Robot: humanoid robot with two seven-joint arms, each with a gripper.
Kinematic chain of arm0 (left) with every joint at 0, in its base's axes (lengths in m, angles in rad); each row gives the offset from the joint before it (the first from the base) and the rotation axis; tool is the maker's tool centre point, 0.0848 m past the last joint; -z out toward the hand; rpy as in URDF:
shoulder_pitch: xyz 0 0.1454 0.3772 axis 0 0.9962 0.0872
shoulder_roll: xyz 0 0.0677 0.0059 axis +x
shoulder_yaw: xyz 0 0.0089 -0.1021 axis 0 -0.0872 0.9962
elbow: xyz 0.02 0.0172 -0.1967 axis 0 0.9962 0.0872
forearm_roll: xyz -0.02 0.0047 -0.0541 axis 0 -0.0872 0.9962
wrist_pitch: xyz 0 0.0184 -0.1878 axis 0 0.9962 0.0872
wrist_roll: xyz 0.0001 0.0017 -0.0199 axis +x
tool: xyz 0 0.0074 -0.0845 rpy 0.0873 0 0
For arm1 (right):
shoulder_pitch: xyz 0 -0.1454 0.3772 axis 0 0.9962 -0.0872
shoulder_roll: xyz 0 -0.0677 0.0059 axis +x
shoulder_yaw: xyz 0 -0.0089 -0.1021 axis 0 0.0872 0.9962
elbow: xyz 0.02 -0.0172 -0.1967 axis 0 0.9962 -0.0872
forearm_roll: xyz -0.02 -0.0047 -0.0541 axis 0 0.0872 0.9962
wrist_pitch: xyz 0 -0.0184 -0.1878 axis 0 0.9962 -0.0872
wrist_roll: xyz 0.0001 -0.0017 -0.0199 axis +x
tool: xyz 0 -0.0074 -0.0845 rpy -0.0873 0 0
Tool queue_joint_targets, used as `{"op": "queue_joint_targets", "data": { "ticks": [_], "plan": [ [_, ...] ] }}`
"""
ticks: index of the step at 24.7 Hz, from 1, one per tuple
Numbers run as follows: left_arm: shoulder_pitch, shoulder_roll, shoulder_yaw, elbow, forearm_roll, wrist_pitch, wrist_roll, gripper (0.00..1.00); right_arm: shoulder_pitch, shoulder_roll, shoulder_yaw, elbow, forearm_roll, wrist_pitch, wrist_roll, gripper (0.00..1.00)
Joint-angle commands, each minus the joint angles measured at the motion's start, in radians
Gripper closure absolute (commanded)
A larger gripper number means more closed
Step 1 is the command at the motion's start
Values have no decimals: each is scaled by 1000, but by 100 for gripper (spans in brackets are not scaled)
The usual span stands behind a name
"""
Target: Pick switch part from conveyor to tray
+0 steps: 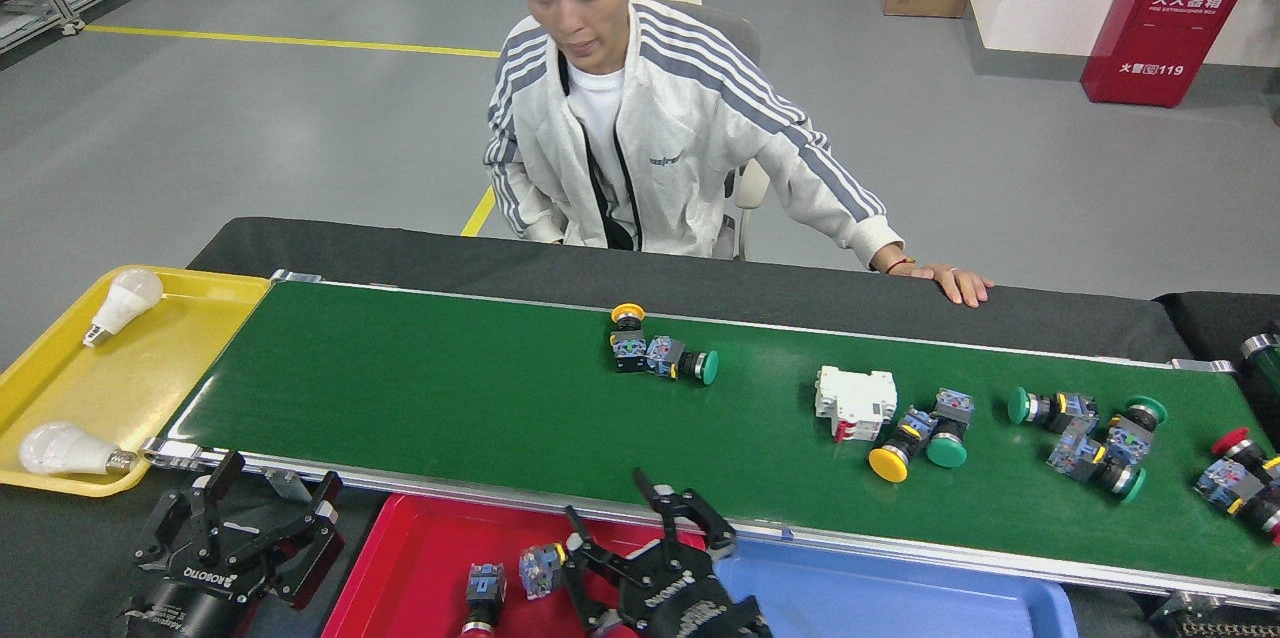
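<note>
The conveyor [430,398] carries several switch parts: a yellow-capped and a green-capped pair [655,355] near mid-belt, another pair [915,438] further right, a cluster [1085,428] and a red-capped one [1235,473] at the far right. My right gripper [640,530] stands open over the red tray [410,558], nothing between its fingers. Just left of it a blue-grey switch part [541,570] lies in the tray beside another one [487,584]. My left gripper [270,508] hangs open below the belt's front left corner, empty.
A white circuit breaker [855,401] rides on the belt. A blue tray [900,598] sits right of the red one. A yellow tray [170,348] at the left holds two bulbs. A person sits behind the belt, one hand [955,283] on the black table edge.
</note>
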Motion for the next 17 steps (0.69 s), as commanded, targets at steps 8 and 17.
{"op": "queue_joint_targets", "data": {
  "ticks": [8, 17],
  "plan": [
    [-71, -51, -154, -15, -34, 51, -29, 0, 187, 69, -232, -28, -8, 193, -288, 2],
    [-417, -153, -466, 395, -194, 333, -55, 0, 107, 160, -180, 24, 45, 285, -180, 3]
  ]
}}
